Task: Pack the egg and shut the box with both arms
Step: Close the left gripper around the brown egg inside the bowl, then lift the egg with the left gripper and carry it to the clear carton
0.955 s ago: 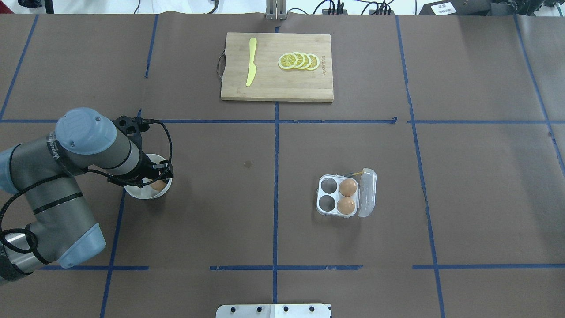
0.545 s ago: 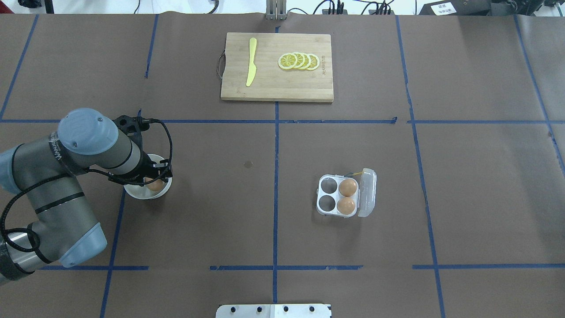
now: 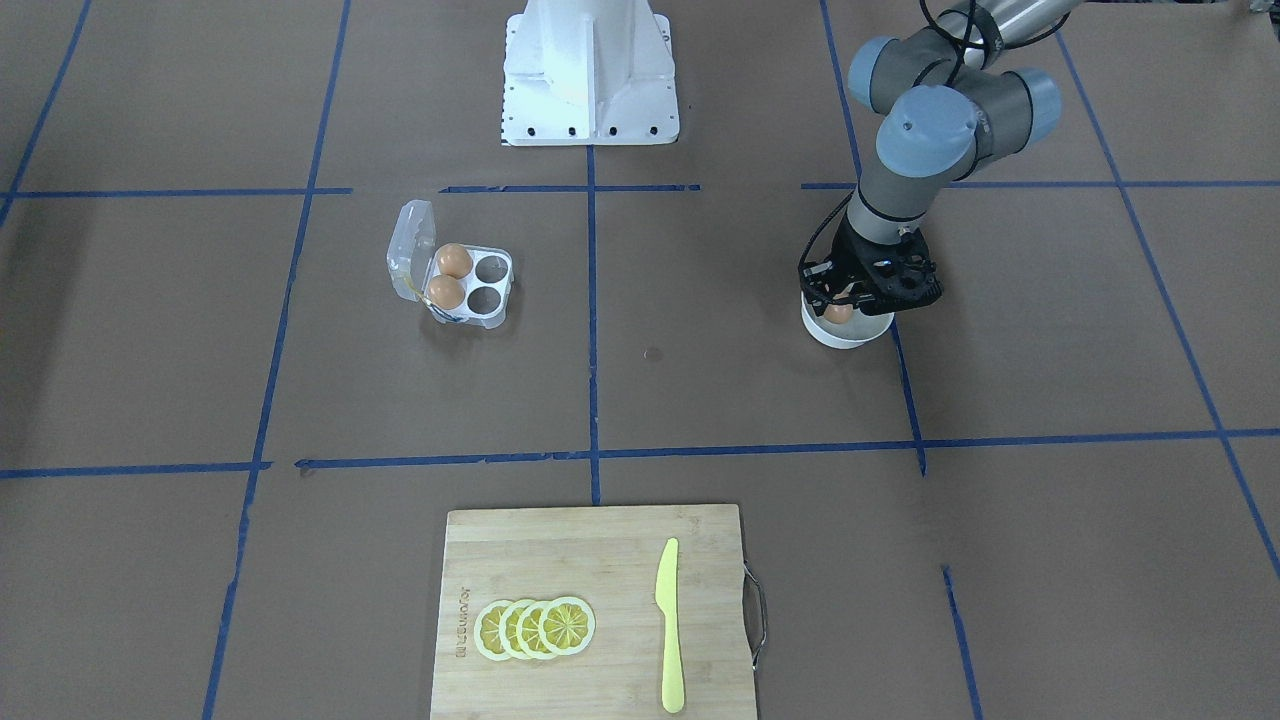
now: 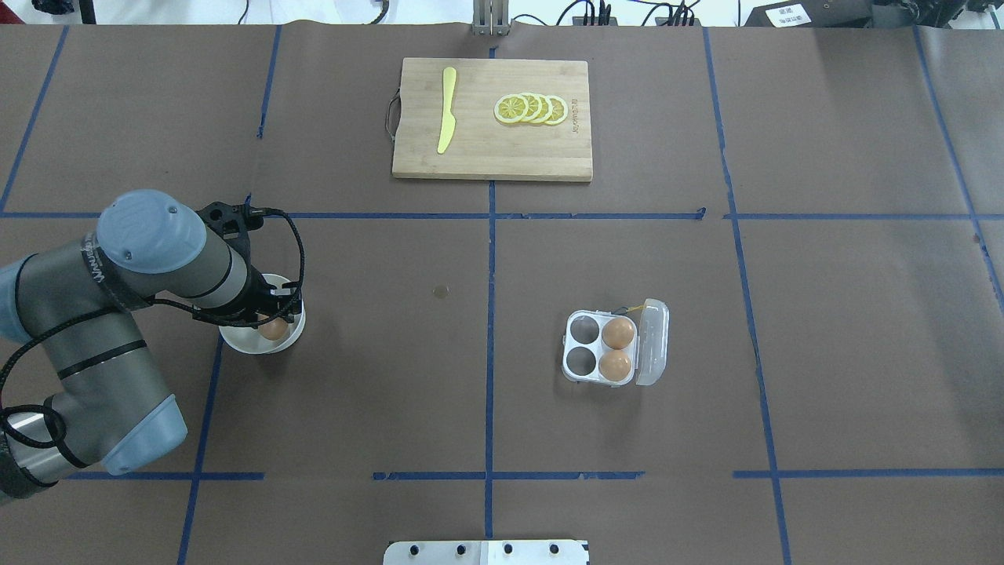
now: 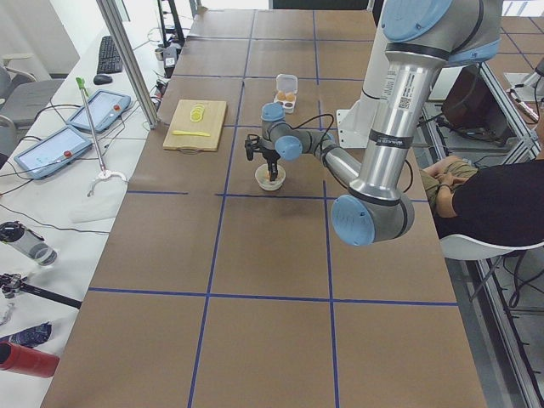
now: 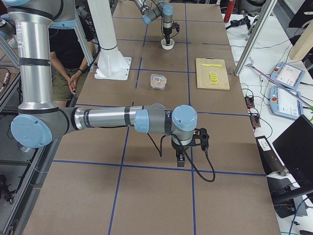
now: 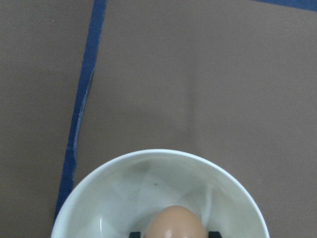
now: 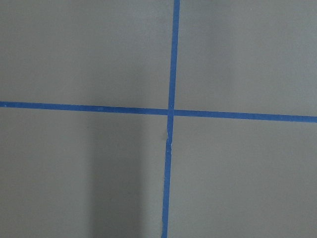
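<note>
An orange-brown egg [image 7: 176, 223] sits low in a round white bowl [image 7: 99, 183] at the table's left; it also shows in the overhead view [image 4: 273, 328]. My left gripper [image 4: 271, 318] reaches down into the bowl [image 4: 243, 345], and its black fingertips [image 7: 134, 234] lie against both sides of the egg. The clear carton [image 4: 566, 345] stands open right of centre, lid [image 4: 653, 341] folded out, with two eggs [image 4: 618, 333] [image 4: 614, 364] in its right cells and two left cells bare. My right gripper [image 6: 180, 159] hangs over bare table far right; I cannot tell its state.
A wooden cutting board [image 4: 486, 149] with a yellow knife [image 4: 447, 110] and lemon slices [image 4: 532, 108] lies at the far middle. The white pedestal [image 3: 590, 70] stands at the robot's side. Blue tape lines cross the brown table.
The left arm has shifted slightly over the bowl, and the egg shows a little more from under the gripper. The carton has not moved.
</note>
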Available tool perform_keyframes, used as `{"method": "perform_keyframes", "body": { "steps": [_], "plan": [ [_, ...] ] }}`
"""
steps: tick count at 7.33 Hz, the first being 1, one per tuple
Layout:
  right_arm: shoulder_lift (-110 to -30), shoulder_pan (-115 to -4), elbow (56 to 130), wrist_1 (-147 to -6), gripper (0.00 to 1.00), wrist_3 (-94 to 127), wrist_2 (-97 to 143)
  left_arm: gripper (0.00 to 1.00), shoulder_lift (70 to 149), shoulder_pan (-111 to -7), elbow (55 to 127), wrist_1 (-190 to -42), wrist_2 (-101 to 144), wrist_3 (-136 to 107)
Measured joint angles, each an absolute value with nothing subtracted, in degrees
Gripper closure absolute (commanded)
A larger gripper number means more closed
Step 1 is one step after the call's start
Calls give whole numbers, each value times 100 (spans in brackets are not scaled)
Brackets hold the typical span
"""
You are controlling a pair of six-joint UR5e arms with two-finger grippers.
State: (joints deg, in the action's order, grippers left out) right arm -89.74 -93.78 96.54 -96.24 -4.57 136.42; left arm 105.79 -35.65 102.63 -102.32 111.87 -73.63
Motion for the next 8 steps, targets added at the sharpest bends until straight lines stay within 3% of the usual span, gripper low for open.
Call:
{"method": "perform_keyframes", "body": {
  "steps": [2, 5, 8],
  "plan": [
    [-8974, -9378, 9651, -9624, 0, -457, 13663, 100, 10494, -3636, 10474, -10215, 11188, -7358],
    [-8974, -9378, 9647, -9624, 0, -457, 13682, 100, 10407, -3890, 11292, -9551, 11183, -7358],
    [-8950, -9378, 9635, -9624, 0, -457, 13693, 100, 11495, -3834, 11270, -9085, 10925, -7405]
  ]
}}
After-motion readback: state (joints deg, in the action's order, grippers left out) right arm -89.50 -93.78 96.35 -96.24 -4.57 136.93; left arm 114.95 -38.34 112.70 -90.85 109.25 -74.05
